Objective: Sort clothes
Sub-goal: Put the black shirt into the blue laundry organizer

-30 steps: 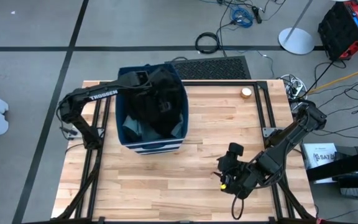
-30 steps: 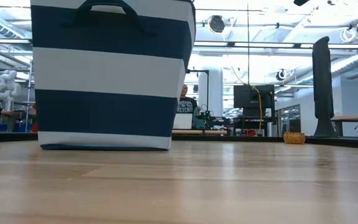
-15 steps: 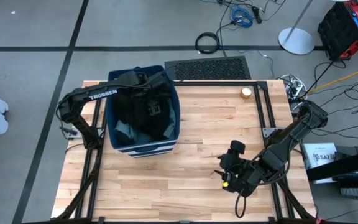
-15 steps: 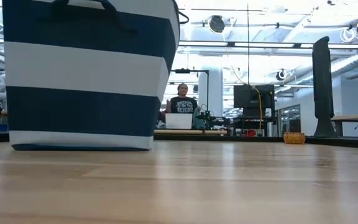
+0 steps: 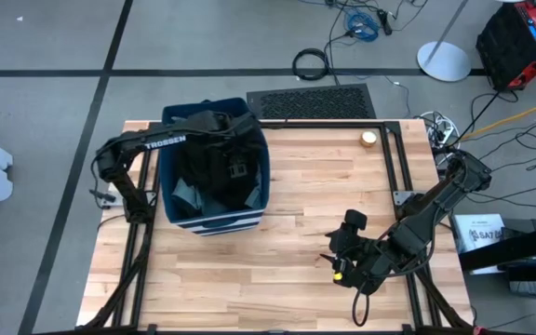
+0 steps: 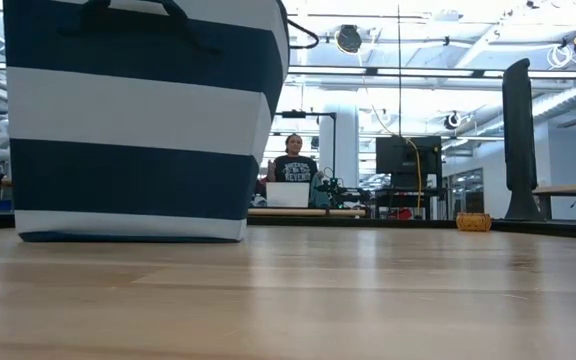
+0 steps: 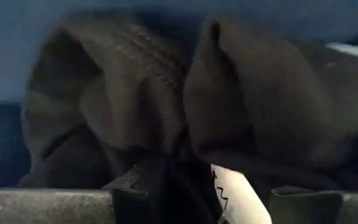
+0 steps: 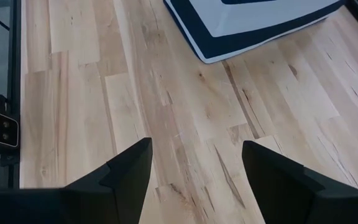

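Between the earlier frames and now, the navy-and-white striped bin [image 5: 214, 177] has slid toward nine o'clock on the bench [image 5: 314, 251] and now sits still, with the left arm's elbow swung slightly inward. The left gripper [image 5: 234, 170] is down inside the bin, its jaws part open over a black garment [image 7: 166, 118] whose white label shows between them. Other clothes lie in the bin too: dark fabric and a grey-green piece [image 5: 186, 194] at its eight o'clock corner. No garment lies on the bench, so sorting looks barely begun, with everything left to lift out. The right gripper [image 8: 194, 162] waits at the bench's five o'clock, jaws spread and empty. The bin walls hem in the left gripper; the bench from centre to three o'clock is open, apart from a small round object [image 5: 368, 138] near one o'clock.
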